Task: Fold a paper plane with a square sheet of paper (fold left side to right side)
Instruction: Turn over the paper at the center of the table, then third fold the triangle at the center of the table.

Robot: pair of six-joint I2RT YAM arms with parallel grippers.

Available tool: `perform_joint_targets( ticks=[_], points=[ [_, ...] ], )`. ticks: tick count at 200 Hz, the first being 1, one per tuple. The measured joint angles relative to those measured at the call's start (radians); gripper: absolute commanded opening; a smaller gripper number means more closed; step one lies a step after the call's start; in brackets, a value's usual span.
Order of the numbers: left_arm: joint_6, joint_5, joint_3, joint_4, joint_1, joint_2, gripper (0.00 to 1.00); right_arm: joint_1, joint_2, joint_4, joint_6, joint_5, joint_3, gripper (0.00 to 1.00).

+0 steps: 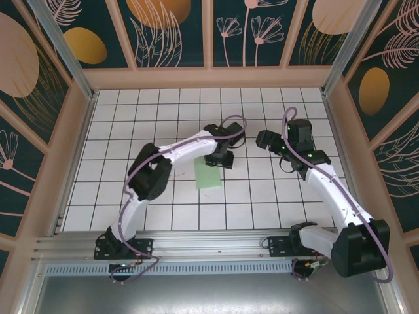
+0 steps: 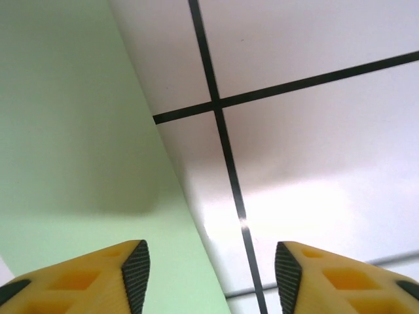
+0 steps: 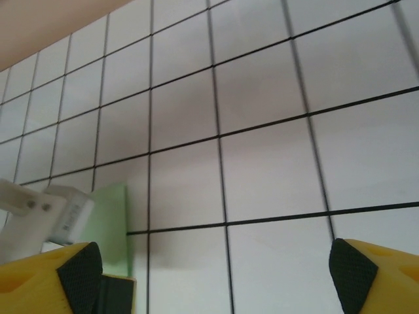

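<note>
- The sheet of paper (image 1: 208, 175) lies flat on the white gridded counter (image 1: 131, 131), near the middle and a little left of centre, between the two arms.
- It shows as a narrow pale green rectangle rather than a square. Its long axis runs near to far, with the near end leaning slightly to the right.
- Its long edges are straight. Its shape suggests it is folded double, but from above I cannot tell whether two layers lie there.
- The left hand (image 1: 219, 161) hangs low over the far right corner of the sheet, fingers pointing down at the counter.
- In the left wrist view the two yellow fingers are parted about halfway, and nothing sits between the black pads (image 2: 136, 275).
- There the left finger is over the green sheet of paper (image 2: 72, 131) and the right finger over bare tile. The sheet's right edge runs up through the gap, slanting to the left.
- I cannot tell whether the left finger touches the paper or hovers just above it.
- The right hand (image 1: 262, 139) is to the right of the sheet and a little farther back, well apart from it, pointing left.
- Its fingers are spread wide and hold nothing; only grid tiles show between them.
- In the right wrist view a strip of the green sheet shows at the lower left, beside the left finger.
</note>
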State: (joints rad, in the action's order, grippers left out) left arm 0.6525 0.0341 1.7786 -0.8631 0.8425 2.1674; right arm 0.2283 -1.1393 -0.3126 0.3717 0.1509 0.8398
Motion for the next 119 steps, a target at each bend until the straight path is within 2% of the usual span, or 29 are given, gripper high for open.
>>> perform_joint_targets(
  ticks=[32,67,84,119],
  points=[
    [0.0,-0.09,-0.305,0.243,-0.081,-0.314,0.63,0.03,-0.096,0.083,0.034,0.148,-0.011,0.7],
    [0.038,-0.201,-0.689,0.556,-0.252,-0.664,0.69,0.153,-0.299,0.194,0.088,0.256,0.008,0.56],
    [0.059,-0.254,-0.831,0.692,-0.321,-0.738,0.69,0.212,-0.421,0.228,0.113,0.286,0.051,0.51],
    [0.101,-0.343,-1.039,0.901,-0.377,-0.771,0.68,0.264,-0.6,0.265,0.141,0.299,0.154,0.38]
  ],
)
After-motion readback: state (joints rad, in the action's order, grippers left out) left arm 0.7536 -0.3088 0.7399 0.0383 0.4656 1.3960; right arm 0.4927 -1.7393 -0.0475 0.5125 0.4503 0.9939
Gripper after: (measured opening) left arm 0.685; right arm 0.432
